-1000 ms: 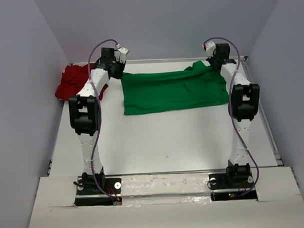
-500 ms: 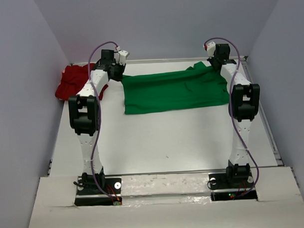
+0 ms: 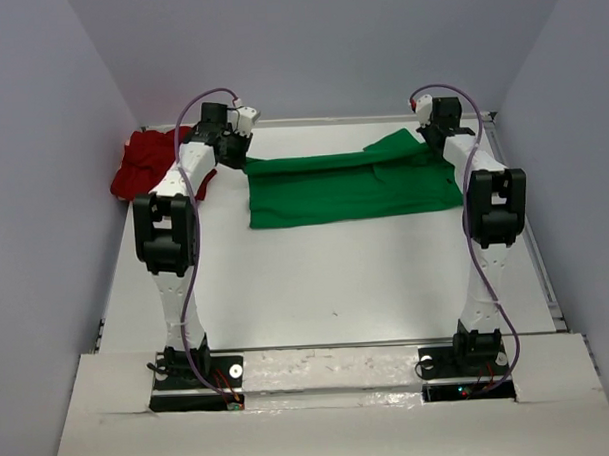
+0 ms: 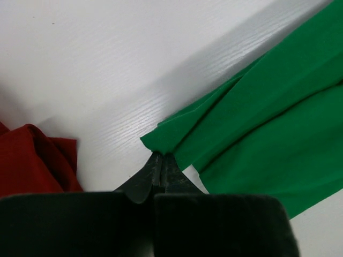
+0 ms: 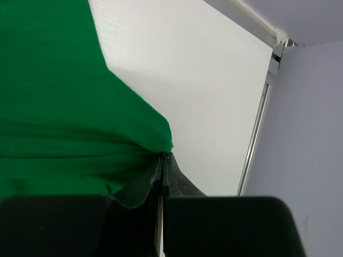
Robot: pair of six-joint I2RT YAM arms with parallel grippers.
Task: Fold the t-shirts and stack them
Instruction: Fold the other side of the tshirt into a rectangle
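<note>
About as high as before, the green t-shirt [image 3: 353,191] hangs by corners pinched in left gripper [image 4: 162,158] and right gripper [image 5: 162,158] (both clamped).

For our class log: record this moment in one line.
left tool: shut on bright green cloth t-shirt | right tool: shut on same shirt | deep red cloth t-shirt: crumpled, far left

Lower centre: bare table [image 3: 336,277] between left arm [image 3: 168,233] and right arm [image 3: 492,206], open for passing.
Upper centre: green t-shirt [image 3: 353,186] stretches from arm to arm, covering the table.
Upper left: red t-shirt [image 3: 142,166] heaped against the side wall [image 3: 53,197], just beside the left arm.
</note>
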